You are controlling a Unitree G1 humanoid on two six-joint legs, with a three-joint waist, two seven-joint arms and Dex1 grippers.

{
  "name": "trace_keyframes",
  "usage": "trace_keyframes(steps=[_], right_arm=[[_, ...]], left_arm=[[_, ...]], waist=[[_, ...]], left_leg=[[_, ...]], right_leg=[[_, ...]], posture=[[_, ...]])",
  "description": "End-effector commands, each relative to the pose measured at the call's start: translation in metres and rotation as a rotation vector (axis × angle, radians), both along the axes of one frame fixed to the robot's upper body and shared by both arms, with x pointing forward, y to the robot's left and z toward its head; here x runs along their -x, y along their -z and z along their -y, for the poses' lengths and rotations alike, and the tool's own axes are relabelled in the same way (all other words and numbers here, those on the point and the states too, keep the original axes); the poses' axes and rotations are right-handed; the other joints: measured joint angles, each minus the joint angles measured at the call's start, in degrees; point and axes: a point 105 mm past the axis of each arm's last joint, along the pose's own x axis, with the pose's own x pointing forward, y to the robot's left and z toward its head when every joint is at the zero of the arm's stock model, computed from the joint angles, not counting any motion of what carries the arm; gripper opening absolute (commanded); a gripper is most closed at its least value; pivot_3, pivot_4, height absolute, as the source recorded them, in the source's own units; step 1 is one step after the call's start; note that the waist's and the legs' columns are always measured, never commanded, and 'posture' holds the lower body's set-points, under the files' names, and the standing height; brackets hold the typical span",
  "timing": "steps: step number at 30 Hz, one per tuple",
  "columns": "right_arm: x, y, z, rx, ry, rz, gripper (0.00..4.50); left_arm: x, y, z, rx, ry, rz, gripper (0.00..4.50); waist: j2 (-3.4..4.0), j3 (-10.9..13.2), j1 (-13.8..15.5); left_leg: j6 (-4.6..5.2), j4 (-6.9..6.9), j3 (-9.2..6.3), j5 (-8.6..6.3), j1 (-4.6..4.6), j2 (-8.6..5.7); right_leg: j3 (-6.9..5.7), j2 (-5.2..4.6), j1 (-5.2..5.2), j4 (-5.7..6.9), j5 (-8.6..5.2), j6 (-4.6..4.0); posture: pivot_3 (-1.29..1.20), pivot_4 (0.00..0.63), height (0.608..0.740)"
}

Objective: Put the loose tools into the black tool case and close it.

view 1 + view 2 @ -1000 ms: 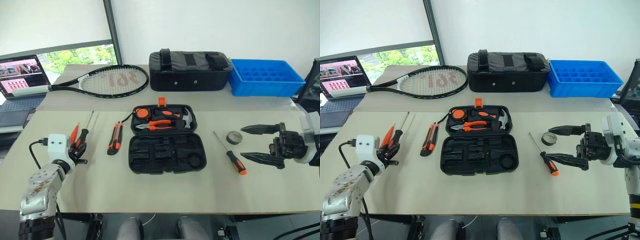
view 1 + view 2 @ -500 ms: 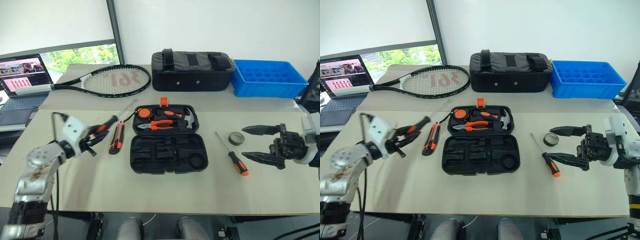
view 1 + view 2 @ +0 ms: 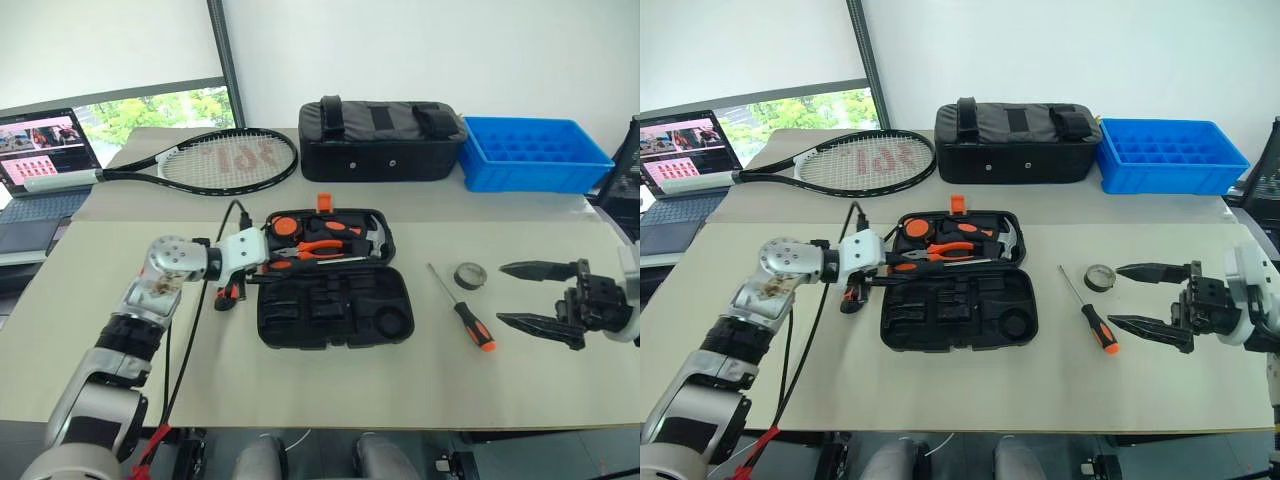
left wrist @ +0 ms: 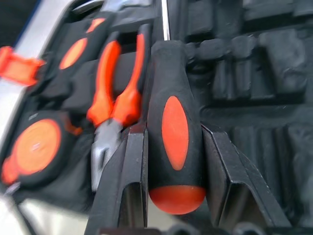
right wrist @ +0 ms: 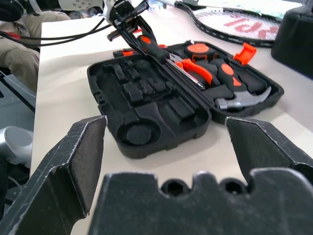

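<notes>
The black tool case (image 3: 332, 312) lies open mid-table, with pliers, a hammer and a tape measure in its far half. My left gripper (image 3: 272, 266) is shut on a black-and-orange screwdriver (image 4: 175, 132), whose handle sits between the fingers (image 4: 128, 182). It hovers at the case's left edge, and the shaft runs along the hinge line. The utility knife (image 3: 229, 294) lies just left of the case, partly hidden by that hand. Right of the case lie another black-and-orange screwdriver (image 3: 471, 322) and a grey tape roll (image 3: 470, 273). Beyond them my right gripper (image 3: 500, 294) is open and holds nothing.
A tennis racket (image 3: 225, 160), a black fabric bag (image 3: 380, 140) and a blue compartment tray (image 3: 535, 155) line the back of the table. A laptop (image 3: 40, 150) stands at the far left. A black cable (image 3: 190, 330) trails from my left wrist.
My left arm has swung right from the table's left side to the case, carrying the screwdriver and rolling the wrist. The right gripper has drifted slightly right and is still open.
</notes>
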Motion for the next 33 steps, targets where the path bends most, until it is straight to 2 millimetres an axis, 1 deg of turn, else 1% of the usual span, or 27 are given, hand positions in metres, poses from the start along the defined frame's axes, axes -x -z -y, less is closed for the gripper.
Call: trace_keyframes(steps=[1, 6, 14, 19, 21, 22, 24, 27, 28, 29, 31, 33], right_arm=[[0.008, -0.018, 0.004, 0.029, 0.005, 0.077, 4.5], [0.011, -0.019, 0.006, 0.03, 0.025, 0.079, 4.5], [0.012, -0.019, 0.005, 0.033, 0.031, 0.081, 4.5], [0.013, -0.02, 0.003, 0.034, 0.029, 0.08, 4.5], [0.014, -0.02, 0.003, 0.035, 0.03, 0.078, 4.5], [0.014, -0.02, 0.003, 0.036, 0.03, 0.078, 4.5], [0.014, -0.02, 0.003, 0.037, 0.03, 0.077, 4.5], [0.015, -0.02, 0.004, 0.041, 0.03, 0.076, 4.5], [0.016, -0.02, 0.004, 0.041, 0.031, 0.075, 4.5], [0.016, -0.02, 0.004, 0.042, 0.031, 0.075, 4.5], [0.016, -0.02, 0.004, 0.044, 0.033, 0.073, 4.5], [0.017, -0.019, 0.004, 0.045, 0.036, 0.072, 4.5]], left_arm=[[-0.002, -0.004, 0.004, -0.036, 0.034, 0.012, 0.97], [-0.003, 0.001, 0.012, -0.034, 0.057, -0.018, 0.97], [-0.017, 0.012, 0.007, -0.098, 0.007, 0.007, 0.97], [-0.013, 0.014, 0.007, -0.114, 0.053, -0.015, 0.97], [-0.012, 0.015, 0.008, -0.114, 0.058, -0.022, 1.98], [-0.012, 0.015, 0.008, -0.115, 0.056, -0.022, 2.14], [-0.015, 0.013, 0.007, -0.122, 0.044, 0.003, 2.91], [-0.021, 0.003, 0.005, -0.144, 0.028, 0.079, 3.93], [-0.022, 0.0, 0.005, -0.15, 0.026, 0.095, 4.11], [-0.023, -0.006, 0.006, -0.134, 0.022, 0.111, 4.43], [-0.026, -0.024, 0.01, -0.095, 0.012, 0.165, 4.43], [-0.028, -0.05, 0.02, 0.014, -0.003, 0.212, 4.43]], waist=[[-0.01, 0.0, -0.1], [0.0, 0.0, -0.1], [-0.04, 0.0, 0.0], [-0.04, 0.0, 0.0], [-0.04, 0.0, -0.1], [-0.04, 0.0, -0.1], [-0.04, 0.0, 0.0], [-0.06, 0.0, 0.0], [-0.07, 0.0, 0.0], [-0.06, 0.0, 0.0], [-0.05, 0.0, 0.0], [0.0, 0.0, 0.0]], left_leg=[[0.0, 0.0, -0.01, 0.0, -0.01, 0.0], [0.0, 0.01, -0.07, 0.0, 0.02, 0.0], [0.0, 0.08, -0.16, 0.0, 0.0, -0.03], [0.0, 0.09, -0.21, 0.0, -0.01, -0.05], [0.0, 0.09, -0.23, 0.01, 0.0, -0.05], [0.0, 0.09, -0.24, 0.01, 0.0, -0.05], [0.0, 0.09, -0.26, 0.01, 0.0, -0.07], [-0.01, 0.18, -0.3, 0.01, 0.0, -0.07], [-0.01, 0.2, -0.32, 0.01, -0.01, -0.07], [-0.01, 0.26, -0.36, 0.01, -0.02, -0.06], [0.0, 0.28, -0.38, 0.01, -0.04, -0.07], [0.0, 0.28, -0.4, 0.01, -0.1, -0.06]], right_leg=[[0.0, 0.01, 0.0, 0.0, 0.0, 0.0], [-0.01, 0.04, 0.0, 0.08, 0.0, 0.0], [-0.03, 0.03, 0.04, 0.08, 0.01, 0.02], [-0.03, 0.03, 0.05, 0.12, 0.01, 0.02], [-0.04, 0.04, 0.05, 0.13, 0.01, 0.02], [-0.04, 0.05, 0.05, 0.12, 0.01, 0.02], [-0.04, 0.04, 0.05, 0.14, 0.01, 0.02], [-0.06, 0.05, 0.06, 0.2, 0.01, 0.02], [-0.06, 0.04, 0.07, 0.2, 0.01, 0.02], [-0.09, 0.05, 0.08, 0.22, 0.01, 0.03], [-0.1, 0.04, 0.08, 0.22, 0.01, 0.03], [-0.15, 0.05, 0.06, 0.18, 0.01, 0.03]], posture=[[0.0, 0.15, 0.708], [0.0, 0.15, 0.708], [0.0, 0.15, 0.708], [0.0, 0.15, 0.708], [0.0, 0.15, 0.708], [0.0, 0.15, 0.708], [0.0, 0.15, 0.708], [0.0, 0.15, 0.708], [0.0, 0.15, 0.708], [0.0, 0.15, 0.708], [0.0, 0.15, 0.708], [0.0, 0.15, 0.708]])
